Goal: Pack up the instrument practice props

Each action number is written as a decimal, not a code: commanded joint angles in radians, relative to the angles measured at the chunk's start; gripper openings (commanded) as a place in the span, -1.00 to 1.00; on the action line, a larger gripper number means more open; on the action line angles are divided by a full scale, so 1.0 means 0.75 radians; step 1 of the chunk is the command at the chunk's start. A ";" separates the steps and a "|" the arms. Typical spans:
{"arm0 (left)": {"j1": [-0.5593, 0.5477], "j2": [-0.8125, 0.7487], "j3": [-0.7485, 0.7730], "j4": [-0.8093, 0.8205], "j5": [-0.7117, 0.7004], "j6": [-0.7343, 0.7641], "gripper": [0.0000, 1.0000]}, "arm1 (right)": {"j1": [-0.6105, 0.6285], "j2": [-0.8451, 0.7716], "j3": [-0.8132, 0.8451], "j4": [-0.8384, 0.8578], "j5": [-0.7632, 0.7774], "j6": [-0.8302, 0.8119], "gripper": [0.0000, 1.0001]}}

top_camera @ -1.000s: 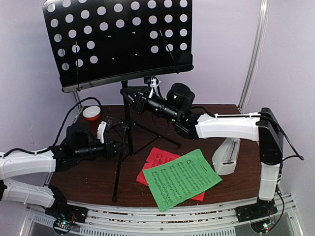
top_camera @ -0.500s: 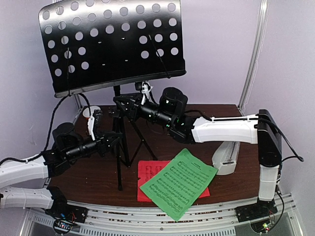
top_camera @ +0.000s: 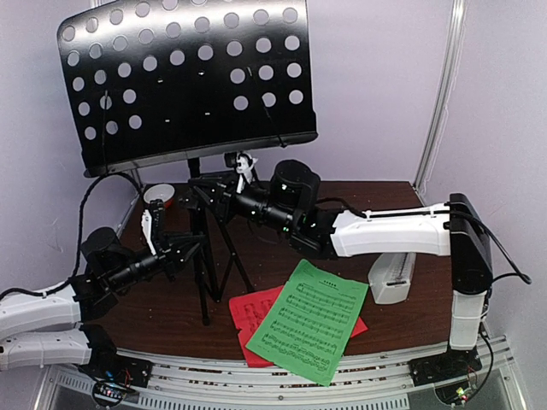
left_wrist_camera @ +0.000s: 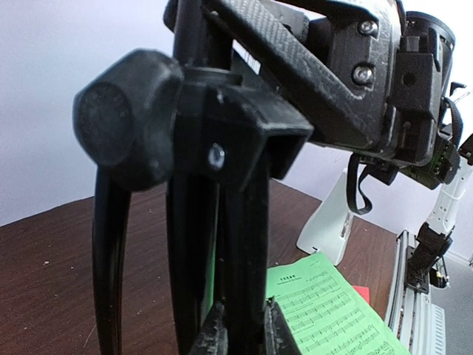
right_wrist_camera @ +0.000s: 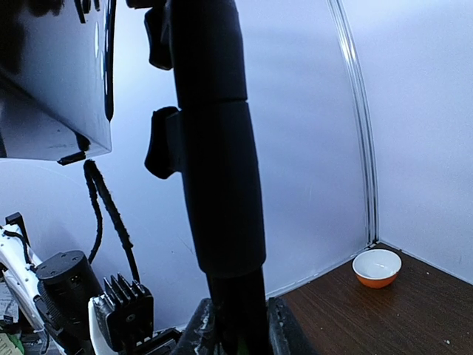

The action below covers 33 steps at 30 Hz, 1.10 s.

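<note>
The black tripod music stand [top_camera: 184, 81] with its perforated desk stands at the back left, its legs folded close together. My right gripper [top_camera: 198, 190] is shut on the stand's pole [right_wrist_camera: 218, 185] just under the desk. My left gripper [top_camera: 195, 248] is shut on the folded legs [left_wrist_camera: 244, 244] lower down. The green sheet-music page [top_camera: 309, 318] lies on the red page [top_camera: 248, 313] at the front centre; the green page also shows in the left wrist view [left_wrist_camera: 332, 314]. The white metronome [top_camera: 393, 275] stands at the right, behind my right arm.
A small orange-and-white bowl [top_camera: 158, 196] sits at the back left of the brown table [top_camera: 367, 192], and shows in the right wrist view [right_wrist_camera: 377, 268]. A black cable hangs behind the stand. Purple walls close the back and sides.
Both grippers have carried the stand to the left, its legs now drawn together. The green and red pages have shifted and turned on the table.
</note>
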 commanded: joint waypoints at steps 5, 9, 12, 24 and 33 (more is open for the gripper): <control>0.023 -0.103 -0.031 -0.045 -0.216 0.081 -0.15 | 0.088 -0.077 -0.102 -0.017 0.040 0.029 -1.00; 0.023 -0.166 -0.076 -0.029 -0.240 0.071 0.31 | 0.098 -0.088 -0.115 -0.016 0.087 0.029 -1.00; 0.024 -0.153 -0.089 0.019 -0.207 0.071 0.57 | 0.106 -0.088 -0.105 -0.024 0.109 0.029 -1.00; 0.003 0.140 -0.008 0.321 -0.177 0.095 0.96 | 0.155 -0.109 -0.085 -0.050 0.247 0.044 -1.00; -0.068 0.296 0.018 0.511 -0.249 0.089 0.96 | 0.201 -0.118 -0.055 -0.137 0.478 0.065 -1.00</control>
